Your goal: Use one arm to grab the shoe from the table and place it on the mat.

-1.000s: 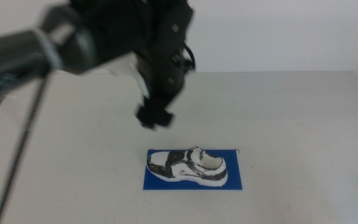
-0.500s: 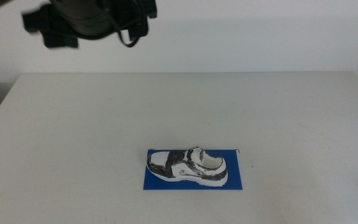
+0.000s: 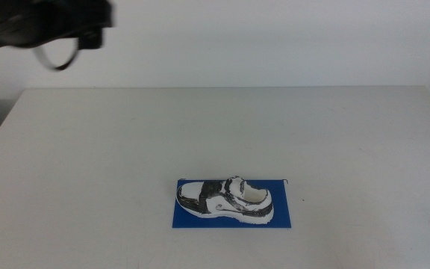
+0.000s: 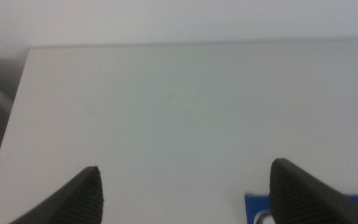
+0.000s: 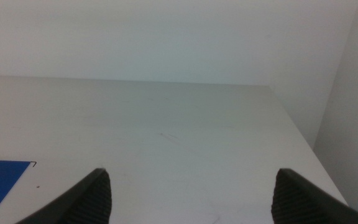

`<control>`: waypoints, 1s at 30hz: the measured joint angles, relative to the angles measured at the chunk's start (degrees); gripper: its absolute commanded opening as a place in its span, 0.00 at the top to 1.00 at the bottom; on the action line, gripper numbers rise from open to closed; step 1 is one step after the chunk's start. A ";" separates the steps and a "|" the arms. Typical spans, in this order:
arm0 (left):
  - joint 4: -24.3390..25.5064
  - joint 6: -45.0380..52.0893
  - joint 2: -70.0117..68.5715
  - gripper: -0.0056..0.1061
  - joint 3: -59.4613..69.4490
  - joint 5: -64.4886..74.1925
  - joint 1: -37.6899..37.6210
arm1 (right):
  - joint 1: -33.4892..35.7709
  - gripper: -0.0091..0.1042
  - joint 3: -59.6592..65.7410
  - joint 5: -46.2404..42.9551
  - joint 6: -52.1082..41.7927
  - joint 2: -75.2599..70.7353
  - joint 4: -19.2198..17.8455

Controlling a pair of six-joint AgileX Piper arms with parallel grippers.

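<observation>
While wide open and empty, left pincer [image 4: 185, 186] high, well apart from shoe [image 3: 225, 199] on mat [image 3: 282, 217].

White shoe [image 3: 225, 199], black-grey mottled panels, upright, lengthwise on blue mat [image 3: 284, 217], near table [image 3: 349, 142] front edge.

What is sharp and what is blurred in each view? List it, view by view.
Middle view: shoe on the mat is fairly sharp under flat, even light; the left arm at the top corner is a dark motion smear. Left wrist view: soft overall, with the open left gripper out of focus. Right wrist view: sharper, open right gripper, pale table.
</observation>
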 measured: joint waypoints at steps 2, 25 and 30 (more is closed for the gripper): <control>-2.89 2.37 -4.33 0.15 6.87 -7.62 4.01 | 0.00 0.33 0.00 0.00 0.00 0.00 0.00; -19.70 24.35 -63.01 0.15 70.95 -48.14 37.48 | 0.00 0.33 0.00 0.00 0.00 0.00 0.00; -21.26 24.35 -71.85 0.15 75.37 -48.96 37.96 | 0.00 0.33 0.00 0.00 0.00 0.00 0.00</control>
